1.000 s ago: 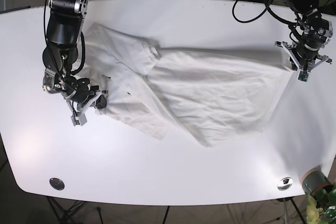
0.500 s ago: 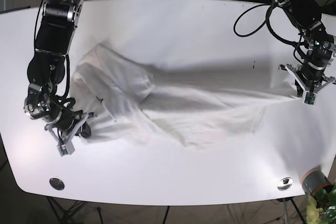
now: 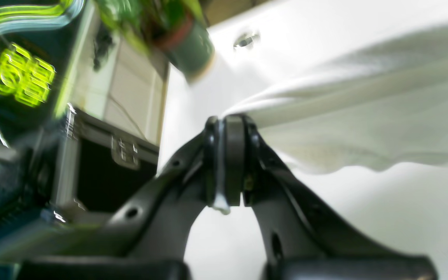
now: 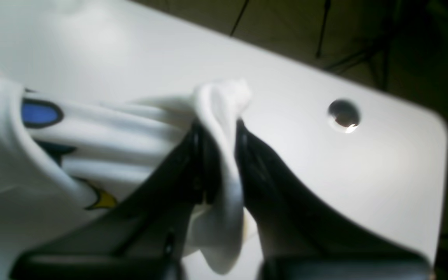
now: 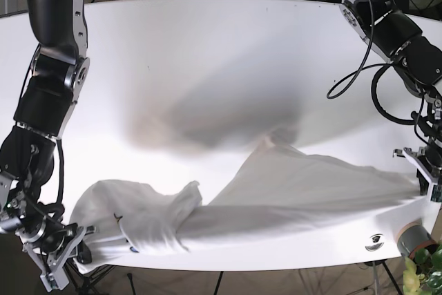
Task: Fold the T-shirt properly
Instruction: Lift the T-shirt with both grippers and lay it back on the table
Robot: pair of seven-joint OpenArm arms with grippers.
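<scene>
White cotton T-shirt (image 5: 276, 184), stretched near the tabletop (image 5: 207, 67) front edge, pinched at opposite ends by left end effector (image 3: 228, 163) and right end effector (image 4: 218, 155); risk: cloth slipping over the edge or tearing free if tension rises.

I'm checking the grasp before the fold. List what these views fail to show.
- Base view: white cotton T-shirt is motion-blurred; its front print is folded under.
- Right wrist: the right hand hides the pinched hem; the print is partly covered by folds.
- Left wrist: the left hand hides the gripped edge; the background is blurred.
</scene>
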